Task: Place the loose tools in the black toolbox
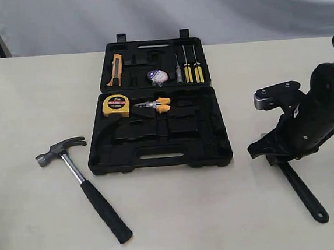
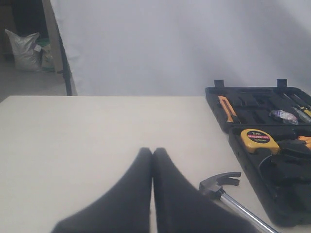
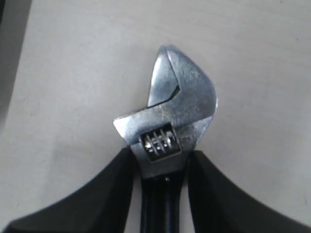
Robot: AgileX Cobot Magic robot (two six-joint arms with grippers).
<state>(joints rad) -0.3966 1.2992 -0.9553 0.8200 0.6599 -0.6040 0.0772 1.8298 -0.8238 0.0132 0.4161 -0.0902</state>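
The claw hammer (image 1: 81, 185) lies on the table left of the open black toolbox (image 1: 158, 159), head toward the case; its head (image 2: 218, 182) also shows in the left wrist view. The purple-white tape roll (image 1: 157, 76) sits in the far half of the case. Right of the case, the adjustable wrench (image 1: 301, 192) lies on the table, with my right gripper (image 3: 162, 153) closing on its neck just below the silver jaws (image 3: 177, 104). My left gripper (image 2: 152, 151) is shut on nothing, over bare table left of the hammer.
The case also holds a yellow tape measure (image 1: 116, 105), orange-handled pliers (image 1: 156, 105), an orange knife (image 1: 115, 70) and yellow screwdrivers (image 1: 192, 70). The right arm (image 1: 318, 112) rises at the right edge. A grey backdrop hangs behind the table.
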